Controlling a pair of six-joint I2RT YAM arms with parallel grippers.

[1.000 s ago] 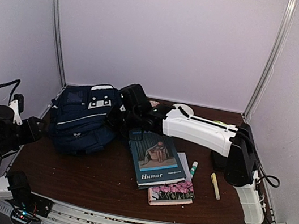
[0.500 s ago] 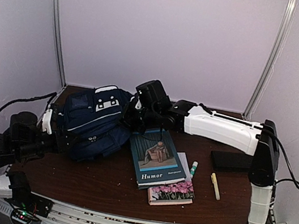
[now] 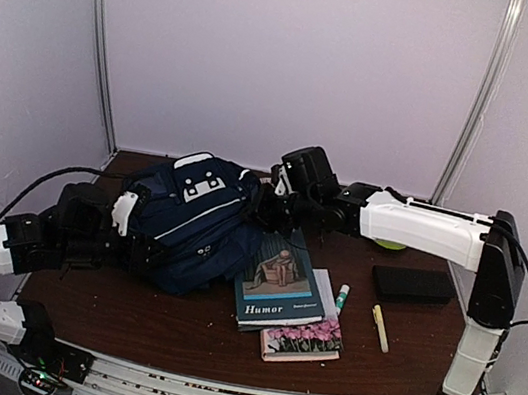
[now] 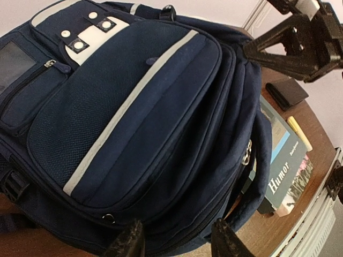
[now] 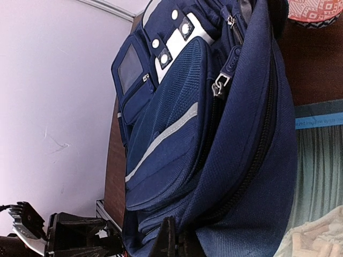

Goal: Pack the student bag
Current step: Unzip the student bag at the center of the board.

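Observation:
The student bag [image 3: 195,218], navy blue with white patches and a white stripe, lies front-up left of the table's middle. Its right edge overlaps a book. My right gripper [image 3: 263,216] is at the bag's right side. In the right wrist view that gripper [image 5: 179,243] is shut, pinching a fold of the student bag [image 5: 214,134] beside a zip. My left gripper [image 3: 142,244] is at the bag's lower left. In the left wrist view it [image 4: 178,241] stands open, its two dark fingertips [image 4: 131,241] spread at the lower edge of the student bag [image 4: 134,107].
A teal "Humor" book [image 3: 281,279] lies partly under the bag, over a book with pink flowers [image 3: 303,341]. To the right lie a small green-capped stick [image 3: 342,295], a yellow highlighter [image 3: 379,328], a flat black case [image 3: 412,283] and a green object [image 3: 388,244]. White walls stand close around.
My right gripper has pulled the bag to the right, onto the Humor book. My left arm has swung in from the left edge and followed up to the bag.

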